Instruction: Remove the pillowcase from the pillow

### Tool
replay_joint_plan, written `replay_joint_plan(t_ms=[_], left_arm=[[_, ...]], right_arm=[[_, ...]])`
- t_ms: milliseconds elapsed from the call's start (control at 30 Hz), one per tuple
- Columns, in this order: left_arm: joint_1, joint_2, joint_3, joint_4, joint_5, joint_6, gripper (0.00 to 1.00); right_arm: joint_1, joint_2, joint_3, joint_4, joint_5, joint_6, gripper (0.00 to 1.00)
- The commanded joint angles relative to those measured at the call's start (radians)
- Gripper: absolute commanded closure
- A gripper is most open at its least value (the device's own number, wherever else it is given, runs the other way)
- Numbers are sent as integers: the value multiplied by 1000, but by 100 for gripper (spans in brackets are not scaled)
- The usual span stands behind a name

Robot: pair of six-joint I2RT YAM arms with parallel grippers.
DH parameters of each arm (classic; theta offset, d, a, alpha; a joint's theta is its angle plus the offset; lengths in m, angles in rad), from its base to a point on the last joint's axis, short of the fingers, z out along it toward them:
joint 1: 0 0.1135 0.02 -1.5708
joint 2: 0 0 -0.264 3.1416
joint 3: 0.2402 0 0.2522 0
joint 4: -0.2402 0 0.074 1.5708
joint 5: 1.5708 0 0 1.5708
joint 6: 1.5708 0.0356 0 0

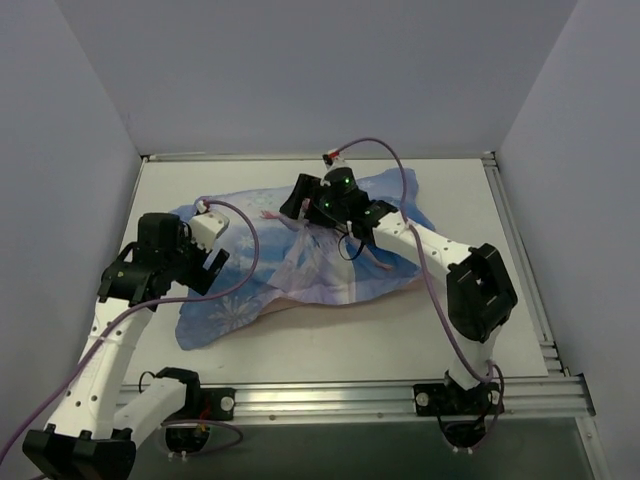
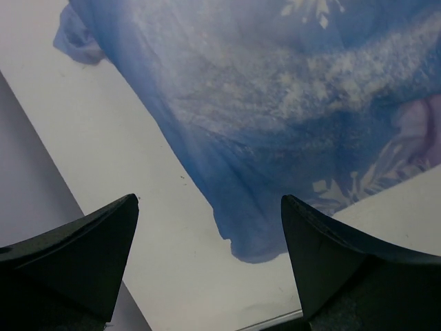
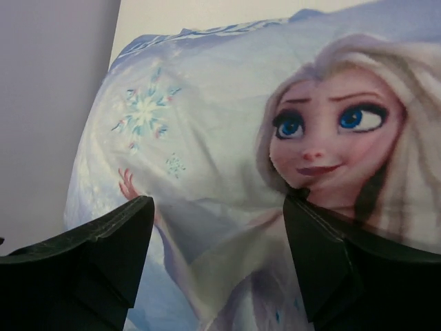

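The table (image 1: pixel 460 210) is a smooth, pale slab. Across it sprawls the pillowcase (image 1: pixel 262 290), thin and floppy, light blue with a printed princess and snowflakes. A pale pink strip shows along its near edge. Its far part looks plump, while its near-left corner lies flat and limp. No white pillow shows, so I judge it is inside and the removal hardly begun: gripping, pulling and freeing all remain. The right gripper (image 3: pixel 217 207) has its jaws apart and empty, with the printed face just ahead and to their right. The left gripper (image 2: pixel 207 207) is likewise spread and empty, with a drooping blue corner just ahead of the gap.
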Motion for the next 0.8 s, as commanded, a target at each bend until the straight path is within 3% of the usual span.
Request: replay_joint_plan(t_ms=[0, 33, 100, 200, 400, 600, 633, 700, 733, 767], left_arm=[[5, 3, 41, -148, 136, 77, 6], [3, 8, 32, -230, 203, 109, 6], [-20, 3, -38, -268, 180, 158, 6], [-75, -9, -166, -210, 10, 158, 6], [-91, 101, -246, -79, -60, 100, 6], [-95, 183, -256, 86, -90, 29, 6], [-95, 184, -249, 92, -77, 26, 13], [-95, 181, -240, 85, -43, 20, 43], [-95, 178, -232, 80, -34, 18, 76], [-95, 172, -232, 80, -29, 14, 96]], right_arm=[[-9, -101, 123, -129, 0, -124, 20], [-9, -135, 143, -201, 31, -180, 10], [-12, -262, 156, -408, 214, -315, 0], [-113, -457, 44, -539, 361, -337, 0], [-474, -825, -427, -525, 261, -244, 0], [-616, -958, -678, -456, 184, -110, 0], [-618, -949, -698, -413, 115, -87, 0], [-618, -909, -729, -392, 79, -73, 1], [-616, -900, -735, -381, 68, -69, 2], [-616, -892, -743, -372, 66, -73, 5]])
